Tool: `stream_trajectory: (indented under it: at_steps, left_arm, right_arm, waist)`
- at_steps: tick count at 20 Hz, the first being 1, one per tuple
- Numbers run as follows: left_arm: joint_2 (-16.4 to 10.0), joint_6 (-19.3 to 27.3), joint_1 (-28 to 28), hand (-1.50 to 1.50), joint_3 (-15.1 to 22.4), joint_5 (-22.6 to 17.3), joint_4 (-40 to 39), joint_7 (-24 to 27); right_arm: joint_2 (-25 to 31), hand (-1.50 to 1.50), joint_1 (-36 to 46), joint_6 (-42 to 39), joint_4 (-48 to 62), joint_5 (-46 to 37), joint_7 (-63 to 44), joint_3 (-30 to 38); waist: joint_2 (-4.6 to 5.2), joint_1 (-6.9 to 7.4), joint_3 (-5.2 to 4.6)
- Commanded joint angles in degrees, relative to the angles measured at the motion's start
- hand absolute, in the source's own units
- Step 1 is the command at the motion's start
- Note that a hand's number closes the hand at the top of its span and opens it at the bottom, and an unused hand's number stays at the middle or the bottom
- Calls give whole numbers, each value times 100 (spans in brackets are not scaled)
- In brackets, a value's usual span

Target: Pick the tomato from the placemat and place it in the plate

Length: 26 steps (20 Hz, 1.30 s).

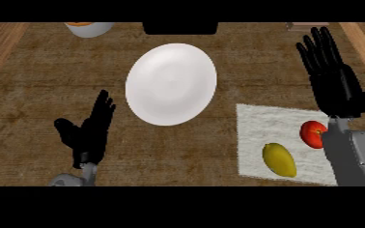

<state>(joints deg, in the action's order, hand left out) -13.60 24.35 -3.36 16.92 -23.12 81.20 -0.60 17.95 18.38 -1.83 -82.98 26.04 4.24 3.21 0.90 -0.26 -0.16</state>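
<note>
The left hand (89, 133) rests open, fingers straight, at the lower left, the white plate (171, 84) lies mid-counter, and on the pale placemat (260, 121) sit a yellow fruit (279, 159) and the red tomato (311, 134), touching the right forearm's edge, below the right hand (335, 84), spread open and holding nothing.
</note>
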Motion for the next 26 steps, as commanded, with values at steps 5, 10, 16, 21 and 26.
stream_trajectory:
  at_steps: [5, 10, 16, 21, 26]
  left_arm:
    - [-999, -321, -804, 0, -60, 919, -245, 286]
    - [-1214, -487, -924, 0, 23, 921, -45, -32]
    - [-1258, -809, -1129, 0, -148, 928, 36, -196]
    - [-1184, -832, -1230, 0, -179, 1044, -69, -302]
    - [-1086, -931, -1281, 0, -270, 1123, -215, -295]
  right_arm:
    - [52, -150, 64, -966, -435, 296, -1129, -951]
    - [1617, 150, -211, -1358, -1117, -2554, 72, -1878]
    - [1235, -150, -1779, -1003, -316, -3154, 2083, -1892]
    - [1755, -150, -2261, -400, -762, -3637, 2828, -1301]
    - [2642, -150, -2355, -1049, -1790, -3075, 2108, -372]
  waist:
    - [-98, -32, 11]
    - [-133, -164, 21]
    - [-93, -6, 22]
    - [-108, -45, 19]
    - [-110, -86, 10]
